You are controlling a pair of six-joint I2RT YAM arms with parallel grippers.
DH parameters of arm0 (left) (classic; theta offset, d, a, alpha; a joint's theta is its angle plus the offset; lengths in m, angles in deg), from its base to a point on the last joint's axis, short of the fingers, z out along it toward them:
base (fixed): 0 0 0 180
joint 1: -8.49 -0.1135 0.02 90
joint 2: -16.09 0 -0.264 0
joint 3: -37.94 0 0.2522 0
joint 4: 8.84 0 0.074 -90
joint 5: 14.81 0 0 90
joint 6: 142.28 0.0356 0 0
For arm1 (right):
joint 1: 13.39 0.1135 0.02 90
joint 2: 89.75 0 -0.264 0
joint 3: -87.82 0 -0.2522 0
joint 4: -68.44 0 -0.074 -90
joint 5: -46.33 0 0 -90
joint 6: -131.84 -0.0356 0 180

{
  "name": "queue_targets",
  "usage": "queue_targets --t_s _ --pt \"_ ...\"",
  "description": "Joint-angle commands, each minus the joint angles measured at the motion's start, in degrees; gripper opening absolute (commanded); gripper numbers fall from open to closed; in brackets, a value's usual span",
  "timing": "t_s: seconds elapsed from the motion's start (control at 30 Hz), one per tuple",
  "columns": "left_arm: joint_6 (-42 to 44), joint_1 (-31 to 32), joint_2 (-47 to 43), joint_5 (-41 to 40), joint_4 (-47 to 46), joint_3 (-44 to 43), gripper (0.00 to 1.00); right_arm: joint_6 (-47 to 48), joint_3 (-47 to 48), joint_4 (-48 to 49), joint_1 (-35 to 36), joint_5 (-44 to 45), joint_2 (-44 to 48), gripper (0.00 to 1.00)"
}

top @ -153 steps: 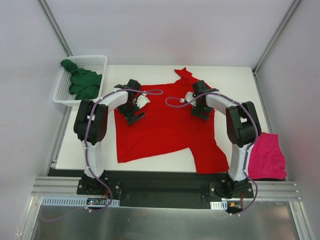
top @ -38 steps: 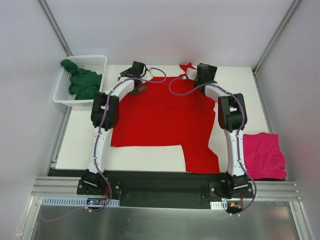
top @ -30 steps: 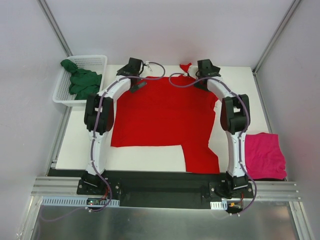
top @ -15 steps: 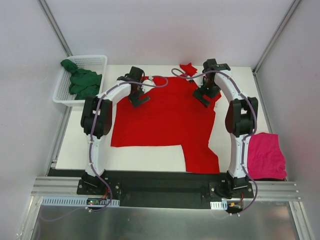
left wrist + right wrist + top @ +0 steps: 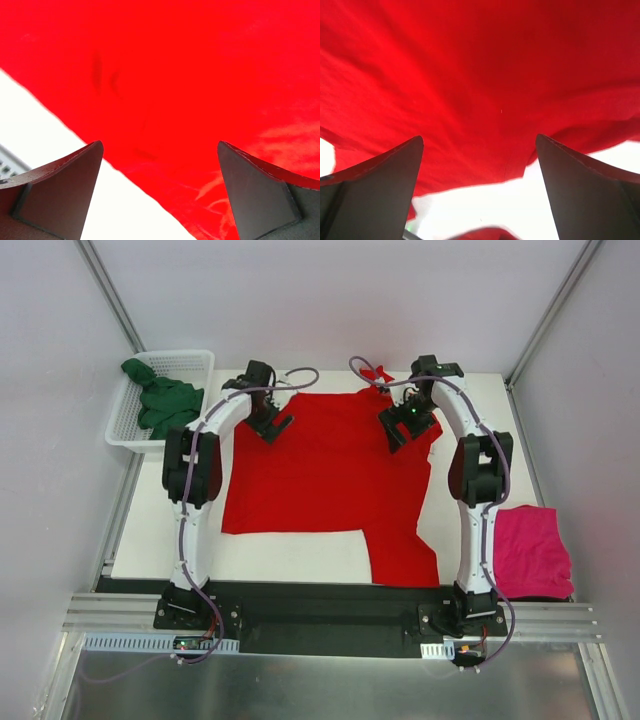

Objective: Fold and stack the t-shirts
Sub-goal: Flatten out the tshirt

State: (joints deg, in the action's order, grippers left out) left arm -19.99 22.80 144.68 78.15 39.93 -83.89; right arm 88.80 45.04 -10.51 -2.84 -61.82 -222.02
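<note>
The bright red t-shirt (image 5: 325, 475) lies spread flat on the white table, one part reaching the near edge at the right. My left gripper (image 5: 270, 424) is open and empty over its far left edge; in the left wrist view the red cloth (image 5: 200, 75) fills the frame above bare table. My right gripper (image 5: 398, 430) is open and empty over the shirt's far right part; the red cloth (image 5: 480, 75) shows between its fingers. The magenta-pink t-shirt (image 5: 531, 552) lies folded at the near right. The dark green t-shirt (image 5: 165, 403) is bunched in the basket.
A white mesh basket (image 5: 190, 365) stands at the far left corner of the table (image 5: 160, 530). A red sleeve tip (image 5: 377, 373) sticks up at the far edge. Grey walls close in on both sides.
Both grippers pulled the red shirt toward the far edge and spread it flat, then let go. In the last second they drew back a little over the cloth, open.
</note>
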Motion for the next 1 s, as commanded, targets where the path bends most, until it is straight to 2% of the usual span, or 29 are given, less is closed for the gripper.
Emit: queue_targets --t_s 0.0,0.17,0.33,0.43,0.5,0.63,0.97 --pt "-9.0 -2.0 -0.1 2.4 1.6 -3.0 0.99 -5.1 3.4 0.5 -0.4 -6.4 -1.5 1.0" --pt "-13.8 -2.3 -0.6 7.1 1.8 -2.0 0.99 -7.0 0.5 2.1 -0.1 -5.5 -2.1 1.0" --pt "-13.6 -2.3 1.4 10.4 2.5 -2.2 0.99 -5.6 0.0 3.3 0.6 -1.3 -3.4 1.0" --pt "-13.6 -2.3 2.4 11.2 2.9 -3.0 0.99 -4.8 -6.3 10.2 1.3 4.2 -1.1 1.0" --pt "-13.6 -2.2 3.2 11.1 3.0 -3.8 0.99 -2.8 -11.1 14.3 2.7 8.3 1.0 1.0" --pt "-12.7 -2.2 4.3 9.9 3.1 -4.3 0.99 0.0 -14.7 17.4 4.4 12.3 2.0 1.0" --pt "-11.7 -2.7 7.5 9.3 3.1 -7.0 0.99 2.4 -14.7 21.5 6.2 21.2 1.4 1.0"
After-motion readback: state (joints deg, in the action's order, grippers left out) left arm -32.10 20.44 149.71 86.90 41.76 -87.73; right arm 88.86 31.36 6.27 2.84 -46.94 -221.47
